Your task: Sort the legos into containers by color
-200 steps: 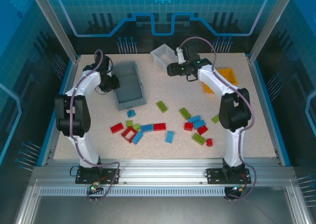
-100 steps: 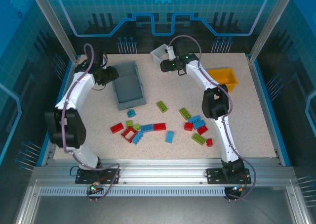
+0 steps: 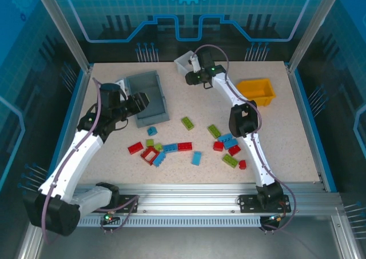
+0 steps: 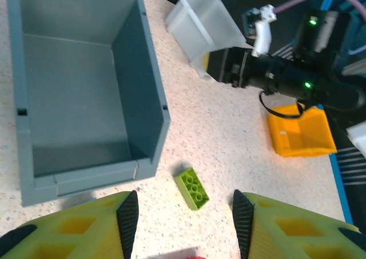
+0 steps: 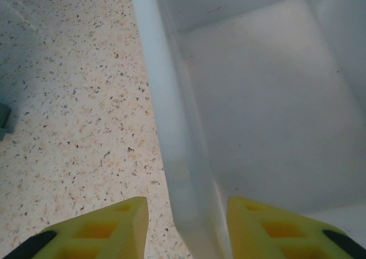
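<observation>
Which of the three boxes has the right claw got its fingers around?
The small white bin: its side wall stands between the right gripper's fingers. Neither the grey bin nor the orange bin is straddled like that.

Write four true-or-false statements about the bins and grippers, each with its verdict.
1. The grey bin is empty. True.
2. The right gripper is open and straddles a wall of the white bin. True.
3. The left gripper holds a green lego. False: the gripper is open, and the lego lies on the table beside the grey bin.
4. The yellow bin holds red legos. False: it looks empty, and the red legos lie on the table.
</observation>
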Available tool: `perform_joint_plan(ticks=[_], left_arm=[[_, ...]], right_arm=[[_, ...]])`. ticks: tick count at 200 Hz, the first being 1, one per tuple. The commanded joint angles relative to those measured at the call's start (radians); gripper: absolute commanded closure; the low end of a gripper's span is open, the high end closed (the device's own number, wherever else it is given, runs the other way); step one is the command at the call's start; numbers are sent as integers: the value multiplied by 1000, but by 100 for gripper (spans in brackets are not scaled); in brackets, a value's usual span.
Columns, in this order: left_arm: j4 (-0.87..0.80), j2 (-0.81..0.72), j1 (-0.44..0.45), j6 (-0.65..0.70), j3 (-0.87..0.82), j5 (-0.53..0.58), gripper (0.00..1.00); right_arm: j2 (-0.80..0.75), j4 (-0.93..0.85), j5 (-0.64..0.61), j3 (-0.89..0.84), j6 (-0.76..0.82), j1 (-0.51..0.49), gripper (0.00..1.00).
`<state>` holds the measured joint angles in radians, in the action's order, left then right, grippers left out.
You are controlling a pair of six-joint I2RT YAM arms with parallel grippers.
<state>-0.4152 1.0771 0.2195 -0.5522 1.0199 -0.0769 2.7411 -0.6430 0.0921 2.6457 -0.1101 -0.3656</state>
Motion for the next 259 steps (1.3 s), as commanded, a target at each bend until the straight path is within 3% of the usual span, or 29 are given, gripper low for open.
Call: perform_joint_plan(ticks=[1, 56, 90, 128, 166, 195, 259], left_arm=[[42, -49, 43, -48, -30, -18, 50], [8, -75, 76, -58, -32, 2, 51], [-4, -83, 100, -67, -35, 30, 51], [27, -91, 146, -86, -73, 59, 52], [58, -108, 203, -116, -127, 97, 53], [66, -126, 247, -127, -152, 127, 53], [36, -152, 279, -125, -153, 148, 53]], right_arm=[[33, -5, 26, 55, -12, -6, 64], [-2, -23, -2, 12, -3, -28, 85], [-183, 22, -115, -216, -48, -66, 100], [-505, 123, -216, -640, -223, -136, 100], [-668, 129, -312, -868, -421, -234, 100], [-685, 129, -404, -928, -513, -298, 100], [-598, 137, -410, -895, -560, -318, 100]])
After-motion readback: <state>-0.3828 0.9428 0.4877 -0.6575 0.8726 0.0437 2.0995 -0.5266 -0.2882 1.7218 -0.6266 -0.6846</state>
